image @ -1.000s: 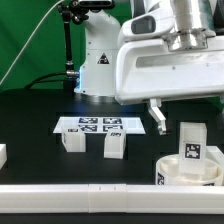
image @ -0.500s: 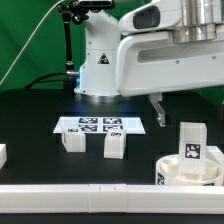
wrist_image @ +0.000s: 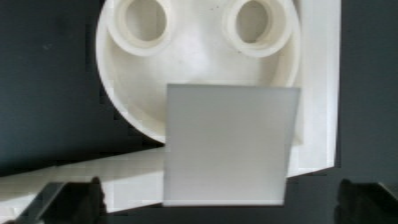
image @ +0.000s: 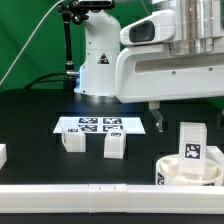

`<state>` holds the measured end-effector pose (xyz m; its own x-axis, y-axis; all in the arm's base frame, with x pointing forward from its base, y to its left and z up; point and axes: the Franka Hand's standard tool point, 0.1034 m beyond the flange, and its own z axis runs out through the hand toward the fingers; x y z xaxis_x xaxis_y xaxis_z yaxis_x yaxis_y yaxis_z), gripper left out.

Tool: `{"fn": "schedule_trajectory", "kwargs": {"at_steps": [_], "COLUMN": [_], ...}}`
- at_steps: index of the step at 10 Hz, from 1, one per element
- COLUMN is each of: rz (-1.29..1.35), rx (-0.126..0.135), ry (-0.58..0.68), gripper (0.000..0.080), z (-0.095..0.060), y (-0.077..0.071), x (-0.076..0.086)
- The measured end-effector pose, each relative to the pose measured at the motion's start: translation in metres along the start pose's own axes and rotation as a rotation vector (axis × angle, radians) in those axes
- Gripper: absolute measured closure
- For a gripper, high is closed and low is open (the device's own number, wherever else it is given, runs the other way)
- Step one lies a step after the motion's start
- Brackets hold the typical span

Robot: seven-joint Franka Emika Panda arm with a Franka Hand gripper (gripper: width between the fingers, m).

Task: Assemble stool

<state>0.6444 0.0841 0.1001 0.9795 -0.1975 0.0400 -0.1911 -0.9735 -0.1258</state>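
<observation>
**Stool parts laid out, gripper open above them.** The round white seat (image: 172, 167) lies on the black table (image: 30, 125) at the exterior view's right, close to the front. One blocky upright leg (image: 192, 141) stands on the seat with its square marker tag facing the camera. In the wrist view the same leg shows as a plain white slab in front of the seat, which has two round openings side by side in its face.

Two more legs (image: 73, 139) stand near the middle of the table, apart from each other and well clear of the seat. Each of them sits just in front of the marker board (image: 98, 124). A further white piece (image: 2, 155) is cut off by the exterior view's left edge.

The gripper (wrist_image: 217, 198) hangs above the table with its jaws spread wide and nothing held. In the wrist view its dark fingertips (wrist_image: 71, 198) stand to either side of the upright leg without touching it. The white arm (image: 165, 70) fills the upper right of the exterior view. A white rail (image: 90, 193) runs along the front of the table, and a green backdrop (image: 25, 40) hangs behind it.
</observation>
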Motion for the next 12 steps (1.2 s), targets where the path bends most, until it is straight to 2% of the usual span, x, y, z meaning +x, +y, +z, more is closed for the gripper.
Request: {"fn": "schedule_trajectory", "kwargs": {"at_steps": [3, 4, 5, 7, 10, 11, 12], "rz": [0.004, 0.029, 0.095, 0.136, 0.132, 0.129, 0.124], "rx": [-0.001, -0.005, -0.008, -0.007, -0.007, -0.008, -0.009], "ry": [-0.001, -0.003, 0.003, 0.004, 0.003, 0.002, -0.001], "gripper": [0.0150, 0.0150, 0.0150, 0.0150, 0.0150, 0.0283, 0.0283], "z": [0.0011, 0.0030, 0.0024, 0.0038, 0.0062, 0.0073, 0.0087], "y": [0.0012, 0.0071, 0.0071, -0.0001, -0.0020, -0.0016, -0.0013], "x": [0.0000, 0.0012, 0.0022, 0.0015, 0.0007, 0.0002, -0.0003]}}
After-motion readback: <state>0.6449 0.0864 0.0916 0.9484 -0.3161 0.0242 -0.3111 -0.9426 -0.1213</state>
